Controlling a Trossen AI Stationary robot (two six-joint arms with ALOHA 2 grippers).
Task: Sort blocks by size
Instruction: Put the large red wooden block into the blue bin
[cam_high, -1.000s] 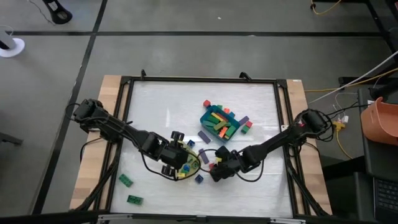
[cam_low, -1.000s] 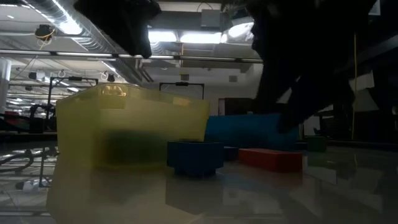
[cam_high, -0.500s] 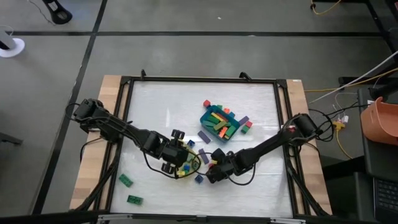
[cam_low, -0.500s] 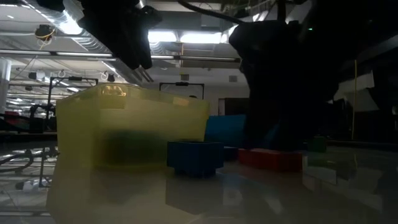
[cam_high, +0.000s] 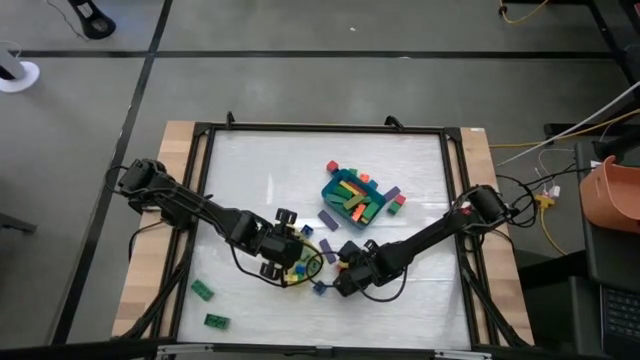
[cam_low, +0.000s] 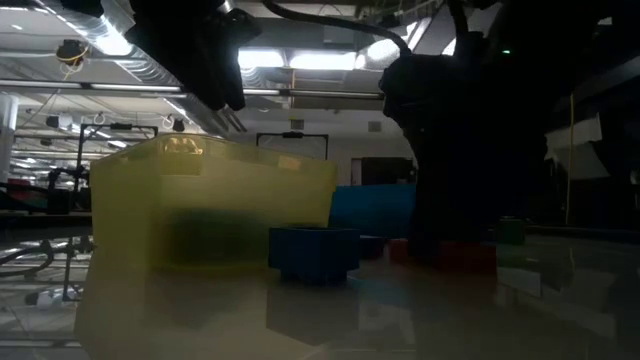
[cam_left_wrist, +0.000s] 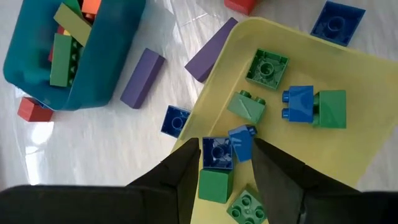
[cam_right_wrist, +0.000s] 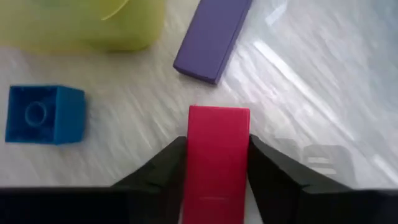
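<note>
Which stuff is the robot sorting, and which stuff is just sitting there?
For sorting: red bar between the right gripper fingers; blue cube; purple bar; yellow tray; teal tray.

Just there: orange bin; cables.

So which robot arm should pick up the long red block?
The right one. Its gripper already has the red bar between its fingers on the table, next to the yellow tray. The left gripper hangs over the cubes in that tray, but it's idle there.
</note>
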